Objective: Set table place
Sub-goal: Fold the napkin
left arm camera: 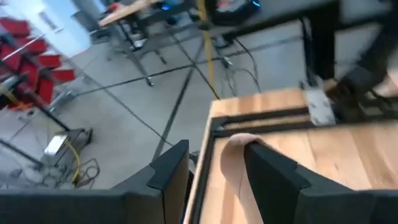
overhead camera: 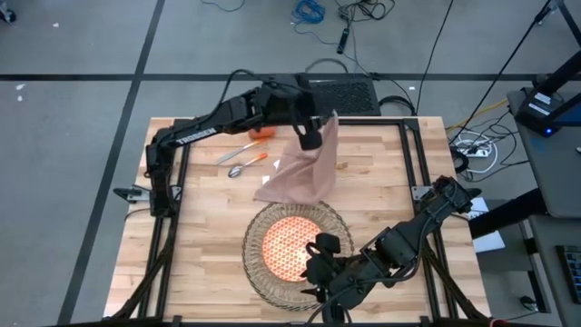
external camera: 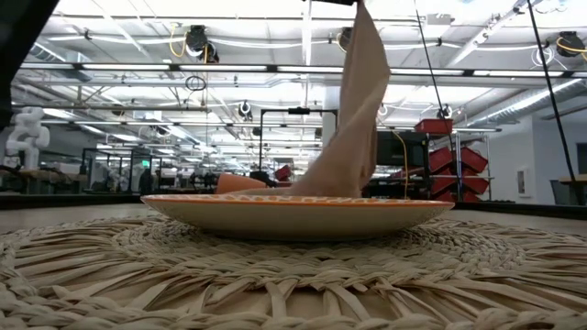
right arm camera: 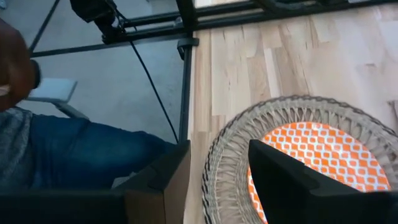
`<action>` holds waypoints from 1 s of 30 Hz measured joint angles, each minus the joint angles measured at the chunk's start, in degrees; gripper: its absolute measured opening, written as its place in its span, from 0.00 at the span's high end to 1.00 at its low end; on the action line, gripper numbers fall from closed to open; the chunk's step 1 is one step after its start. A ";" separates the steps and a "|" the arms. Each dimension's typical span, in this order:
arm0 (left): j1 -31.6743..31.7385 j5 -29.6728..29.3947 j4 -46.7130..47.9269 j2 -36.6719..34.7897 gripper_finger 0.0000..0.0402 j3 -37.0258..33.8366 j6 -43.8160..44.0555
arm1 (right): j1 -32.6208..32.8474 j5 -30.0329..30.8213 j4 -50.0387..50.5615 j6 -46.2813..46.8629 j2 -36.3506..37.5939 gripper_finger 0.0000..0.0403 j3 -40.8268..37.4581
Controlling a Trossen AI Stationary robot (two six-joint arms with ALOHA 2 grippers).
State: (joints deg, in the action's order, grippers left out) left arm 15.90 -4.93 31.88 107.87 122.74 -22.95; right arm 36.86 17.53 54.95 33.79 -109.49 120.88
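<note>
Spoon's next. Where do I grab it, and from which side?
Take the spoon by its orange handle, probably straight from above, with the fingers across the shaft. It lies flat on the table, so no side grip is on offer, and the knife lies close alongside. The left gripper, the nearest, has just let go of the napkin.

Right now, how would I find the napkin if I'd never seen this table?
Look at the far half of the wooden table, beyond the wicker placemat with the orange plate. The napkin is the beige cloth just let go by the left gripper, its bottom trailing on the wood, the only soft thing beside the cutlery.
</note>
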 joint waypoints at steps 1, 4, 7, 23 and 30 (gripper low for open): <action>0.42 -0.03 -1.19 0.00 0.65 0.00 1.25 | 0.00 -0.04 0.54 0.24 0.00 0.62 0.00; 1.33 -0.03 -5.09 0.00 0.65 0.00 5.20 | 0.00 -0.10 0.79 0.69 0.00 0.62 0.00; 1.80 0.76 -6.82 0.00 0.65 0.00 7.55 | 0.14 -0.14 0.77 0.71 0.00 0.62 0.00; 2.73 4.92 -3.85 0.00 0.65 0.00 7.75 | 0.63 0.70 2.78 3.78 0.00 0.63 0.00; 2.80 4.19 11.11 -0.31 0.65 0.00 -0.18 | 0.97 2.00 10.18 8.26 0.00 0.63 -0.02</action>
State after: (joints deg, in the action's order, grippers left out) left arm 18.70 -0.73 42.99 107.57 122.74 -23.13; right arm 37.83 19.53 65.13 42.05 -109.49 120.86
